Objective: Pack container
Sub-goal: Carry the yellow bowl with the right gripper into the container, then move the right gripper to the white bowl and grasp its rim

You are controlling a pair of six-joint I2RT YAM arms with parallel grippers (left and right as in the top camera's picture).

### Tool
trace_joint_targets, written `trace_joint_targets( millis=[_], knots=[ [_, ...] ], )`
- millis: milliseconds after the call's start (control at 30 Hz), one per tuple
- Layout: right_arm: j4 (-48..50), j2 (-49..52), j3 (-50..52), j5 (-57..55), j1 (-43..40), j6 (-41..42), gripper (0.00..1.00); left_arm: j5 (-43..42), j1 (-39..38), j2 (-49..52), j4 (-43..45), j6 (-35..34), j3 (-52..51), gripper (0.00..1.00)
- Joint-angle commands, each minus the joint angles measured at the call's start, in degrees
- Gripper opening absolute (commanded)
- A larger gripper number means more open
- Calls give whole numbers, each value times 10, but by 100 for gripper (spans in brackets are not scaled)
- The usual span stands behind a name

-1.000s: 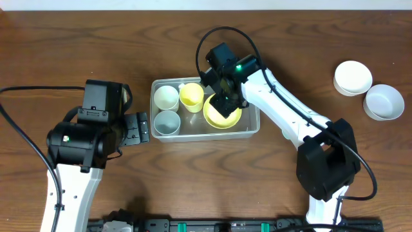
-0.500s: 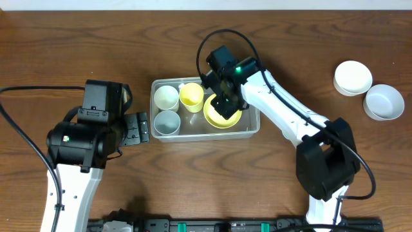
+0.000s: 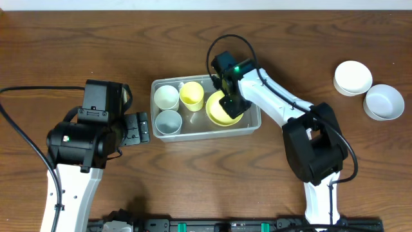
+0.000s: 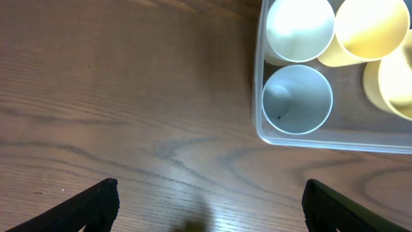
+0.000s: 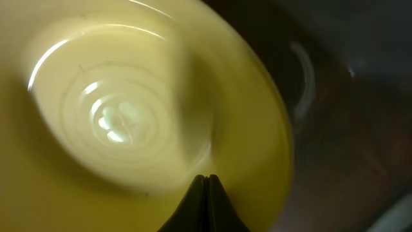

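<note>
One wooden table (image 3: 77, 38) carries everything. On its middle lies the container (image 3: 199, 134), a clear tub whose long axis runs from left to right in the overhead view. The left gripper (image 3: 136, 127) hangs just beside the container's left short end, with its fingers wide apart and nothing between them.

At the right end of the tub sits a yellow bowl (image 3: 215, 115), and the right gripper (image 3: 228, 103) is low over it, inside the container. In the right wrist view the fingertips meet in one thin seam above the bowl's inner surface, so the jaws are closed. I see nothing between them, but whether they touch the bowl I cannot tell.

Two white bowls (image 3: 353, 77) (image 3: 383, 102) stand on the table well apart from the container, on its right side. If these must be packed next, I judge the right arm is clearly the nearer one.

Smallest are three cups in the left half: a cream cup (image 3: 166, 96), a yellow cup (image 3: 192, 95) and a grey cup (image 3: 167, 121), all upright.
</note>
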State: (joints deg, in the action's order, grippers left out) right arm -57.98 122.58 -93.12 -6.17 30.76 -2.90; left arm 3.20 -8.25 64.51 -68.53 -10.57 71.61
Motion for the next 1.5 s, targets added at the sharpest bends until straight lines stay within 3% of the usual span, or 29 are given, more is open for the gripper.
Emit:
trace_joint_targets(
  millis=[0,400,700,933,1033,1133,1333,1467],
  knots=[
    [2,3,3,-31,-19,42,1,3,4,2,0,-7,-3,91],
    [28,3,3,-50,-22,84,1,3,4,2,0,-7,-3,91],
    [29,-3,3,-47,-14,102,6,3,3,2,1,-7,-3,91],
    [29,-94,-15,-37,-8,102,12,3,3,2,0,-7,-3,91],
    [31,-163,-25,-37,-19,102,25,3,3,2,0,-7,-3,91],
    [37,-222,-27,-41,-52,123,47,3,4,2,0,-7,-3,91],
    [31,-266,-27,-35,-193,124,85,3,4,2,0,-7,-3,91],
    [45,-256,-27,6,-307,77,94,3,3,2,0,-7,-3,91]
  ],
)
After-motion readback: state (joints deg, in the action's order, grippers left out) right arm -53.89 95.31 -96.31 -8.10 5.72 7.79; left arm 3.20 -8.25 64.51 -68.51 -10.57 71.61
